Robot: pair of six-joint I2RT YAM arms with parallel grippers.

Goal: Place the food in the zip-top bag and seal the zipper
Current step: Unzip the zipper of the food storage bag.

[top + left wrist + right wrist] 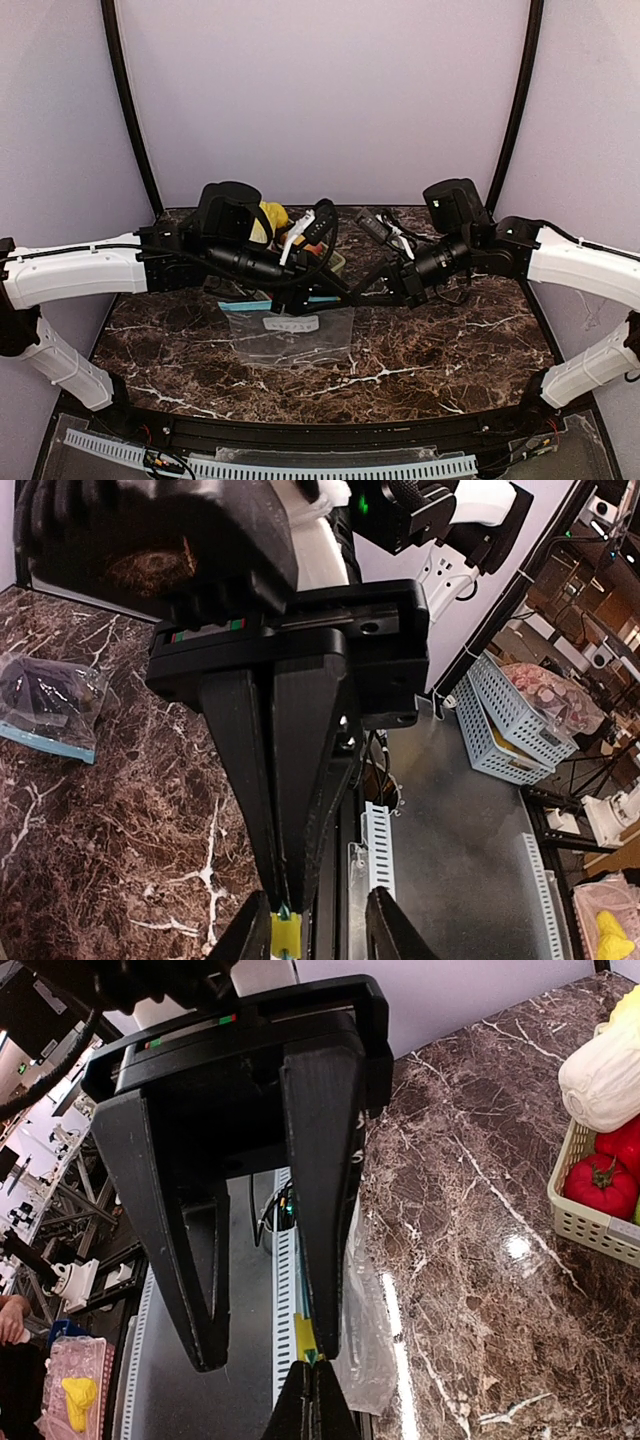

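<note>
The bag point(290, 340) shows mid-bench point(450, 350) in the top view, just in front of where the two arms meet, with its blue zip strip point(275, 303) along the far edge. The right claw point(310, 1400) is closed tight on a yellow-and-teal sliver that looks like the end of that strip. Clear film hangs beside it, so it appears to pinch the bag's lip. The left claw point(265, 1352) faces it with fingers parted, one on either side of the right claw's tips, and nothing shows between them. The peach point(272, 222) sits at the back by the basket point(590, 1222), which holds the cabbage point(605, 1080) and a red tomato point(600, 1185). The eggplant and green fruit cannot be made out. The bag is likely light, limp and slippery, so the stiffer strip at the mouth seems the sound place to hold, one lip per claw. The peach should be light, hard and apt to roll, and a hold across its middle would suit it. A white label point(290, 323) on the bag bears writing too small to read, and no brand shows.
</note>
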